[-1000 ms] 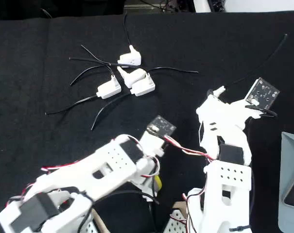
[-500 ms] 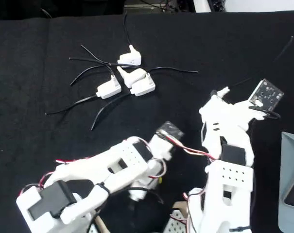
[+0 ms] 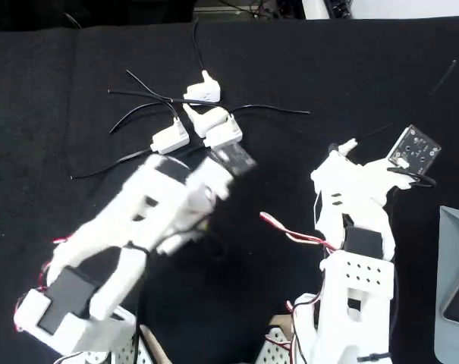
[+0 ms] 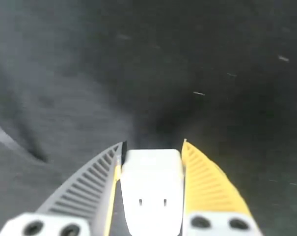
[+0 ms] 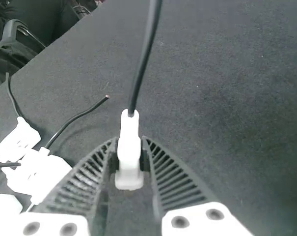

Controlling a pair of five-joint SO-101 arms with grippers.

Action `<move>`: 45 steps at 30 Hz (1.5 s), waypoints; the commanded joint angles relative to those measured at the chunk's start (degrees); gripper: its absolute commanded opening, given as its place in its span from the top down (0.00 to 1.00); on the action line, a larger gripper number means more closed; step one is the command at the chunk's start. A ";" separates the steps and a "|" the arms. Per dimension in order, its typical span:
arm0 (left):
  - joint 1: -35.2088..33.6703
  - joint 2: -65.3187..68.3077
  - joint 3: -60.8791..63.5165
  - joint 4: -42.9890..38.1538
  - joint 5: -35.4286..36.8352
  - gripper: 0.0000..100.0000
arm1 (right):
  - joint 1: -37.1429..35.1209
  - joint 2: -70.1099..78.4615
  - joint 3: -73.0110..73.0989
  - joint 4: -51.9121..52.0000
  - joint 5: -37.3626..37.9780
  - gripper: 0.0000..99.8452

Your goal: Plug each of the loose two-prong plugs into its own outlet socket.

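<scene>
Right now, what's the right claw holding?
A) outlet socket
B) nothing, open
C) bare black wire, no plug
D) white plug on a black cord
D: the right wrist view shows the right claw shut on a white plug, with its black cord running out from the plug's far end.

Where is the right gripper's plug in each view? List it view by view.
High view: plug at the tip of the right gripper, right of centre.
Left wrist view: a different piece, a socket in the left gripper.
Right wrist view: plug clamped in the right gripper.
Landmark: pile of white pieces, in the high and right wrist views.
</scene>
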 commanded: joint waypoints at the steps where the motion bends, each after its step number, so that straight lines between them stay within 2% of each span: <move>1: -6.90 -0.26 -8.04 0.79 -10.20 0.96 | 0.44 -1.19 -0.48 -1.23 -0.62 0.99; 4: -7.69 -0.26 -8.31 0.97 -13.36 0.86 | 0.44 -1.19 -0.48 -1.23 -0.53 0.99; 7: -8.13 -0.35 -8.57 1.05 -10.64 0.79 | 0.44 -1.19 -0.48 -1.23 -0.35 0.99; 13: -8.22 -4.75 -7.69 1.23 -9.41 0.79 | 0.35 -1.19 -0.48 -1.23 -0.26 0.99; 21: -8.13 -21.45 -2.95 6.15 -9.32 0.79 | 0.35 -1.19 -0.48 -1.23 -0.26 0.99; 24: -7.60 -25.49 4.62 4.66 -9.23 0.79 | 0.35 -1.19 -0.48 -1.23 -0.26 0.99; 27: -7.69 -27.60 13.93 -1.76 -9.23 0.79 | 0.35 -1.19 -0.48 -1.23 -0.26 0.99; 32: -7.52 -26.11 26.86 -16.00 -9.14 0.79 | 0.35 -1.19 -0.48 -1.23 -0.26 0.99; 36: -7.69 -22.59 30.81 -23.91 -9.14 0.79 | 0.35 -1.19 -0.48 -1.23 -0.26 0.99; 45: -9.98 -6.33 17.45 -17.85 -3.60 0.79 | 0.35 -1.19 -0.31 -1.23 -0.26 0.99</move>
